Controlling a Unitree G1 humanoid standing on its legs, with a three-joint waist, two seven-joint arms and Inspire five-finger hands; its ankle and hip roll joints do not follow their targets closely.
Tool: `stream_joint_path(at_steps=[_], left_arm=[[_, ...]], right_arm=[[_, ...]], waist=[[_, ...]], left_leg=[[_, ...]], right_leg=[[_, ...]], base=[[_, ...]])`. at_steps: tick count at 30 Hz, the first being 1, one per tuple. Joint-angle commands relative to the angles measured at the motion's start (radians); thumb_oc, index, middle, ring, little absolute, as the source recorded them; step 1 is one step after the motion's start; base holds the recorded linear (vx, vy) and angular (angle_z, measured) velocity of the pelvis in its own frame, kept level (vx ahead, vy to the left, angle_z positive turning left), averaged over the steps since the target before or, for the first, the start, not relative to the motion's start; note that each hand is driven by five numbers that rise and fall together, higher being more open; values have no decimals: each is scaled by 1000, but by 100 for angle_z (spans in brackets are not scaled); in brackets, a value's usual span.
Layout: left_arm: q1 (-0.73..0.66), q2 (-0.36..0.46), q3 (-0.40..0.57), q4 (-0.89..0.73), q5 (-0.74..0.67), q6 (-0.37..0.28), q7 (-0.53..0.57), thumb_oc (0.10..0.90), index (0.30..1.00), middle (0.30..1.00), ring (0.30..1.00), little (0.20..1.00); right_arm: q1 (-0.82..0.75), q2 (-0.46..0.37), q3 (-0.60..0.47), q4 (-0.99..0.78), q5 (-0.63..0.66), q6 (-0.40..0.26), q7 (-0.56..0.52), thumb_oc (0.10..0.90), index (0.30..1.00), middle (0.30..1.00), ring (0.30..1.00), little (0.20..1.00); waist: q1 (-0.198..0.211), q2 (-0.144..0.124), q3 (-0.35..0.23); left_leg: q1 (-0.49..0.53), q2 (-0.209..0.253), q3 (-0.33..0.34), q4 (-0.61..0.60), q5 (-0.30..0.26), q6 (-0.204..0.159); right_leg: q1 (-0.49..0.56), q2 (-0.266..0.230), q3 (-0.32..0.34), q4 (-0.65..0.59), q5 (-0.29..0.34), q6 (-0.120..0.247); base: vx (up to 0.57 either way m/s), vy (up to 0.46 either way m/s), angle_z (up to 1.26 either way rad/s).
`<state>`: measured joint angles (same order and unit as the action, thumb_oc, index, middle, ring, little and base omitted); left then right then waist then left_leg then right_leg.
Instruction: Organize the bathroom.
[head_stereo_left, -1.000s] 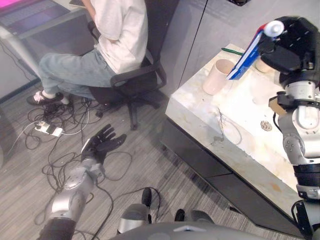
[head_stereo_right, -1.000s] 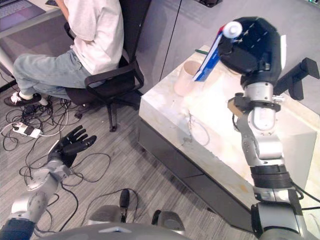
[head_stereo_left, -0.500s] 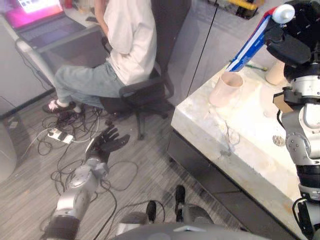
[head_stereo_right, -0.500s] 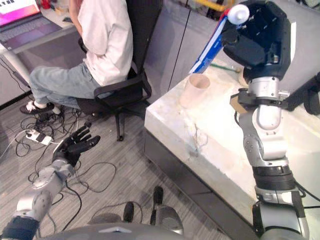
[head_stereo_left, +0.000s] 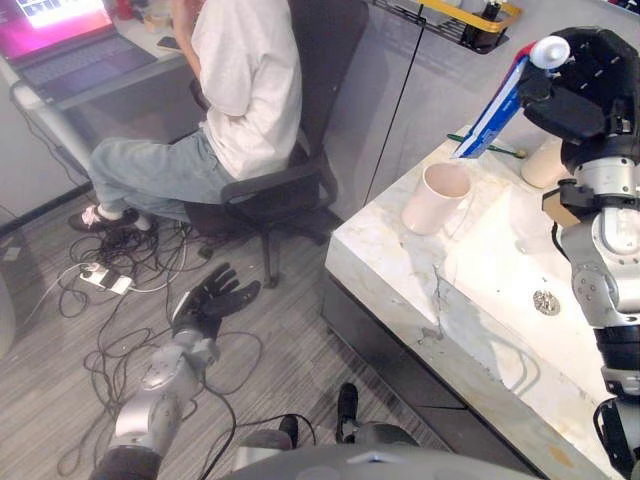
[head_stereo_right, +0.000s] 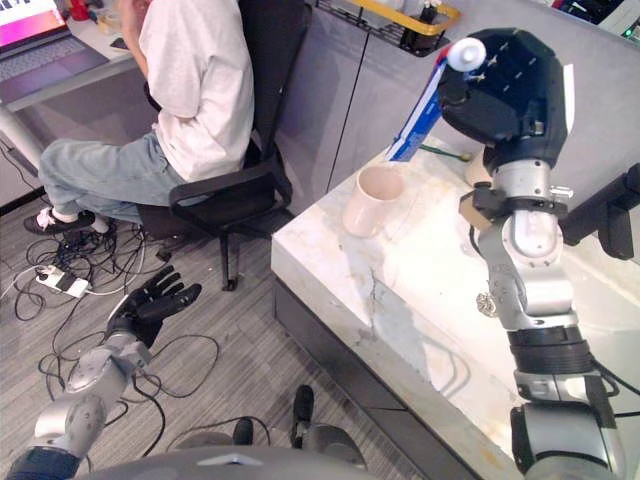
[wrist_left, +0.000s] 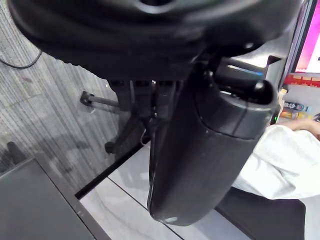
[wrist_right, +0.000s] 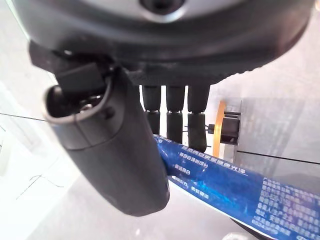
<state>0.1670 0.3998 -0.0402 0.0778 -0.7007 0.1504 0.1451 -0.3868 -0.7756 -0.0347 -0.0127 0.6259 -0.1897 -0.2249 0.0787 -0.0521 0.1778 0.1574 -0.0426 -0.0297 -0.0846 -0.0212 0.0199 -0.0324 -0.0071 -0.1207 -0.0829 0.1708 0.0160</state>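
Right hand (head_stereo_left: 588, 90) was raised at 1 o'clock over the marble tabletop (head_stereo_left: 470, 300), fingers and thumb pinched on a blue toothpaste tube (head_stereo_left: 492, 108); white cap up by the thumb, tail slanting down toward 7 o'clock from the hand, hanging just above the pink cup (head_stereo_left: 436, 196). Cup stood upright on the tabletop near its far-left edge. A second pale cup (head_stereo_left: 545, 162) sat beside the hand at 7 o'clock, a green toothbrush (head_stereo_left: 487, 147) lay behind. Sink drain (head_stereo_left: 546, 302) near the forearm. Left hand (head_stereo_left: 212, 297) hung low at 8 o'clock over floor cables, fingers spread, empty. Person on an office chair (head_stereo_left: 265, 190) at 11 o'clock
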Motion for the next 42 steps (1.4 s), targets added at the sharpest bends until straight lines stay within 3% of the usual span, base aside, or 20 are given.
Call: stream_joint_path(at_steps=[1,23,24,25,35,38,42], left_arm=[[-18,29,1,-75,-18,-117,-7,800,900,900,900,900],[-6,27,0,-58,-12,-76,14,800,900,900,900,900],[-2,29,-1,-60,-13,-78,15,800,900,900,900,900],[-1,29,0,-58,-11,-79,14,800,900,900,900,900],[-2,29,0,-54,-15,-83,30,800,900,900,900,900],[-10,28,4,-52,-15,-80,31,800,900,900,900,900],[-16,24,2,-53,-14,-85,35,800,900,900,900,900]], right_arm=[[-132,-39,-40,-70,-26,-88,11,400,300,300,300,300],[-21,36,-13,-124,-37,6,68,400,300,300,300,300],[-14,38,-13,-129,-31,12,70,772,858,858,858,858],[-13,39,-14,-130,-31,12,69,800,900,900,900,900],[-1,38,-28,-143,6,42,50,800,900,900,900,900],[21,42,-36,-148,80,109,71,800,900,900,900,900],[39,56,-38,-141,157,134,91,800,900,900,900,900]], waist=[[7,-15,-102],[-4,-5,-76],[-4,-6,-74],[-3,-6,-73],[-10,-6,-74],[-17,-6,-75],[-22,-6,-75]], left_leg=[[-35,-24,39,-2,-4,0],[-41,-18,74,7,0,-1],[-40,-17,76,7,-1,-1],[-39,-18,76,7,-2,-1],[-38,-22,85,13,-4,0],[-36,-24,89,12,-4,1],[-34,-25,92,9,-4,2]], right_leg=[[108,15,-18,-4,-127,65],[121,16,-17,-4,-138,64],[123,16,-21,-4,-139,63],[124,16,-22,-4,-140,63],[131,17,-19,-4,-143,61],[131,15,-17,-4,-141,62],[130,13,-16,-4,-139,64]], base=[[0,0,0],[18,-2,-2],[0,0,0],[0,0,0],[-8,11,0],[-57,37,-1],[-77,39,-1]])
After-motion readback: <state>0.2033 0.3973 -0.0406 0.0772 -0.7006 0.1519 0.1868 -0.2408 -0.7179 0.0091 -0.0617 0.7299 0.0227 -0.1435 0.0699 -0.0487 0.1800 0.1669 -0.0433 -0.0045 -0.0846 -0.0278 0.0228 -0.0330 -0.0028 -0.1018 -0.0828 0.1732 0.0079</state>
